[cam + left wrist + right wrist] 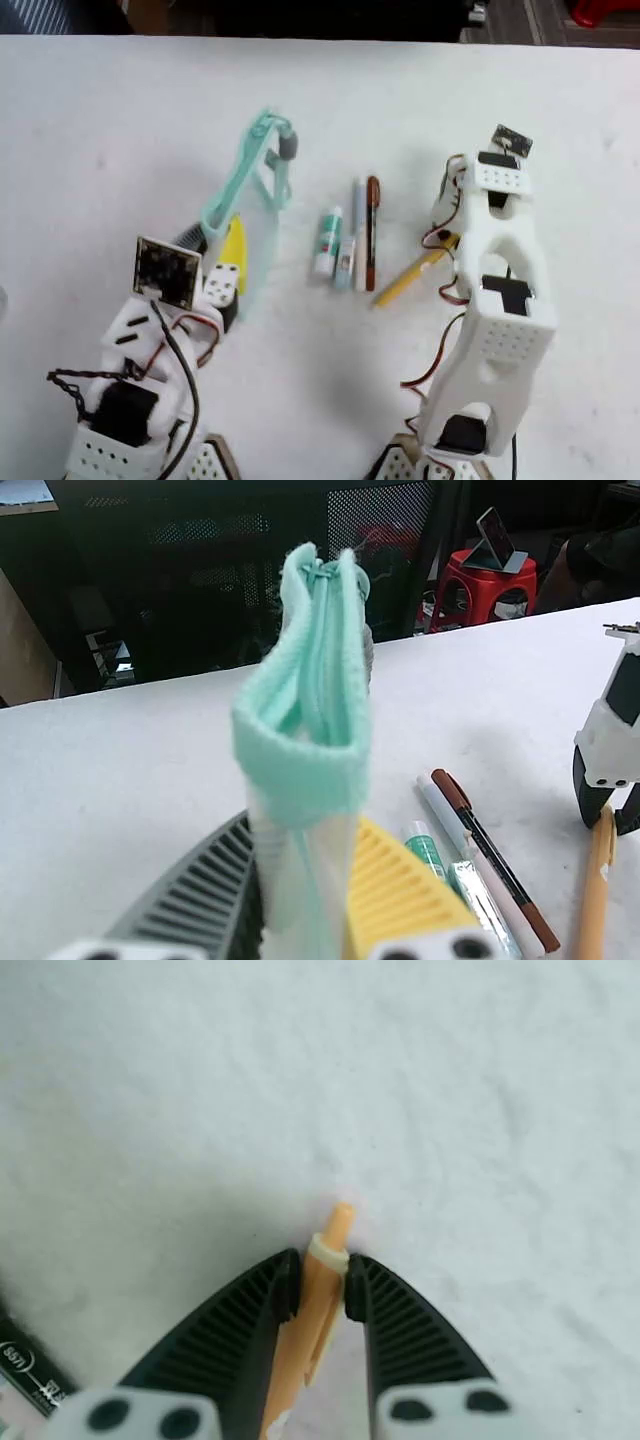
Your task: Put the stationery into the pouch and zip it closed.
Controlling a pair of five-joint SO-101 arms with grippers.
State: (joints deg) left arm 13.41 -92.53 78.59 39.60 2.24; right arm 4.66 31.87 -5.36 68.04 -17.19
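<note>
Right of pouch (305, 730), your right pincer (320, 1268) clamps pen (320, 1305) near its end; left pincer (305, 825) grasps pouch. Pen may swivel and miss the mouth.

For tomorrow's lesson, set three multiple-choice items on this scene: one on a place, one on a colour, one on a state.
1. Where does the brown pen lie?
A. On the table, beside the white pen.
B. On a shelf.
C. In a cup.

2. What colour is the pen in the right gripper?
A. Blue.
B. Orange.
C. Black.

3. What state is the pouch in?
A. Flat and untouched.
B. Clamped by the left gripper.
C. Hanging off the table edge.

Answers:
1 A, the two pens lie side by side.
2 B, the orange pen sits between black fingers.
3 B, grey and yellow fingers pinch it.
</note>
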